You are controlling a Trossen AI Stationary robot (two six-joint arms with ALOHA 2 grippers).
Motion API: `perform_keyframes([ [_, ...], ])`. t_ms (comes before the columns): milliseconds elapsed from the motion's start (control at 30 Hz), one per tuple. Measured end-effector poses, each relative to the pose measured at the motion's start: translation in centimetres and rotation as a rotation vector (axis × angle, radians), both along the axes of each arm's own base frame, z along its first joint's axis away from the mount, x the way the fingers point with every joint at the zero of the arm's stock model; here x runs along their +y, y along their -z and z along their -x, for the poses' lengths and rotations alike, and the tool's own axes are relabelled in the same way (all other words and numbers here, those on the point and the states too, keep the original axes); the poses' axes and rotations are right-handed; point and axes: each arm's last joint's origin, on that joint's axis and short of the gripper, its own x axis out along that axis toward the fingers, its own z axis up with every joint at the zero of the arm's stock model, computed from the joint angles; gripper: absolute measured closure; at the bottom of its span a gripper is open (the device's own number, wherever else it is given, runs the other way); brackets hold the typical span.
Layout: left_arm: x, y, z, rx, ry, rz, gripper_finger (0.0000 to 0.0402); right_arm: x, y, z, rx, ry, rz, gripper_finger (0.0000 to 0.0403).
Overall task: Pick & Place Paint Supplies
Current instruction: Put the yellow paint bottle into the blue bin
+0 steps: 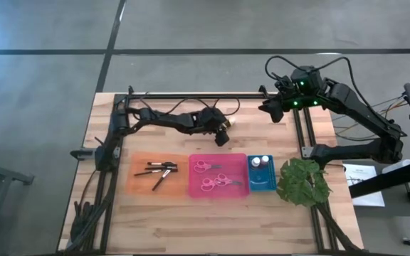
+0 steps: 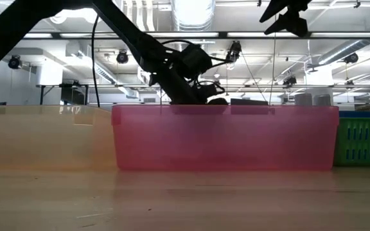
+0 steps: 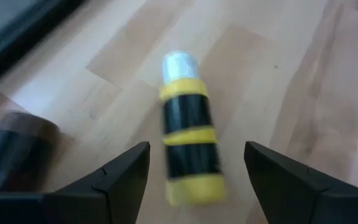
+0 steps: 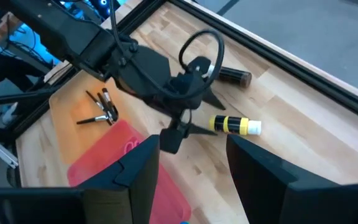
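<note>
My left gripper (image 3: 194, 171) hung with fingers spread around a small yellow-and-black paint bottle (image 3: 187, 134) lying on the pale wooden table (image 3: 303, 74); my right gripper (image 4: 191, 162), raised, gaped too.

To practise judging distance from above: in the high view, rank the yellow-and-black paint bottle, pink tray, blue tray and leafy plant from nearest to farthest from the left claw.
From the left claw:
1. Yellow-and-black paint bottle, right at the claw.
2. Pink tray, just below.
3. Blue tray, right of the pink tray.
4. Leafy plant, at the table's right edge.
</note>
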Motion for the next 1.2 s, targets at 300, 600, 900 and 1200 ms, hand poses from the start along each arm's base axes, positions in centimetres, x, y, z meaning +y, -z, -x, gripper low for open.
perform_keyframes([
  [300, 0.0, 0.9, 0.4, 0.041, 0.013, 0.024, 0.0132, 0.0, 0.0, -0.1, -0.001, -0.014, 0.010, 0.0220],
  [600, 0.0, 1.5, 0.8, 0.055, -0.013, 0.035, 0.0134, -0.1, -0.1, -0.2, -0.016, -0.014, 0.018, 0.0220],
  [900, 0.1, 2.0, 1.2, 0.036, -0.041, 0.051, 0.0186, -0.1, -0.1, -0.2, -0.021, -0.007, 0.009, 0.0220],
  [1200, 0.5, 2.0, 1.3, 0.020, -0.056, 0.067, 0.0257, -0.1, -0.1, -0.2, -0.020, -0.007, 0.009, 0.0220],
])
